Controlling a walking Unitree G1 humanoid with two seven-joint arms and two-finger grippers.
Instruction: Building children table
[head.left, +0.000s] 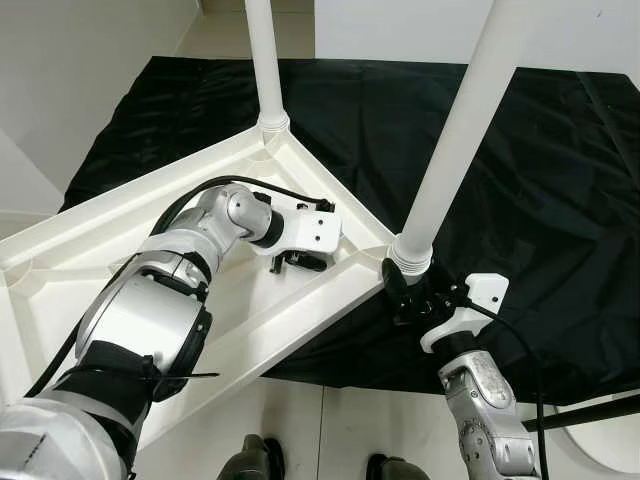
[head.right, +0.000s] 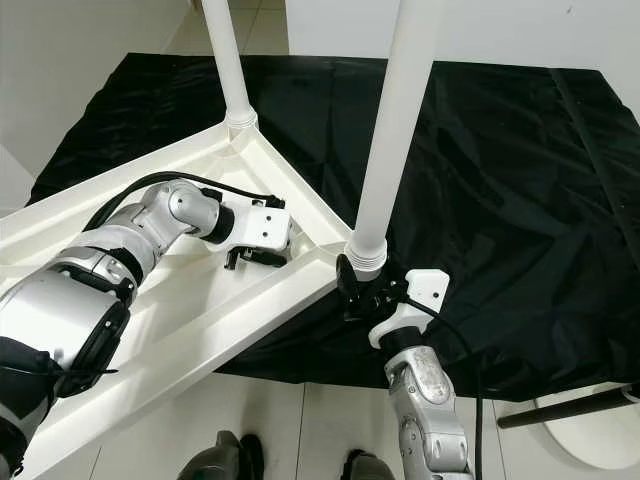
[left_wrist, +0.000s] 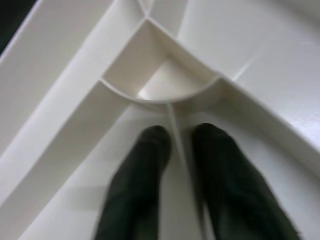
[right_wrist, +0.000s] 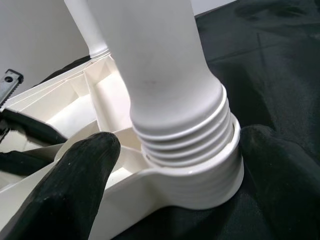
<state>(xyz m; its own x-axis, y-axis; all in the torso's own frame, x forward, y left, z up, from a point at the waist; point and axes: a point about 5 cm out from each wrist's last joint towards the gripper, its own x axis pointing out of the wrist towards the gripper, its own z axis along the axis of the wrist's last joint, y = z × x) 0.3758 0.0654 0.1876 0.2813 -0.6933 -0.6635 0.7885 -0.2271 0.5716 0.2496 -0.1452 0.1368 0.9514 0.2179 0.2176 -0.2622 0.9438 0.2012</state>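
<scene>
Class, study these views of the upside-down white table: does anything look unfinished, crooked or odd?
Yes: the near leg is not fully screwed in. Several threads show above its corner socket, where the right gripper sits. The left gripper rests inside the tabletop.

The upturned table top (head.left: 300, 300) and its two legs (head.left: 455, 130) are plain cream-white, lying on a black cloth (head.left: 560, 180) over pale floor tiles (head.left: 340, 430). Both arms are silver with white wrist housings, and the left gripper (head.left: 293, 262) and right gripper (head.left: 400, 290) have black fingers
</scene>
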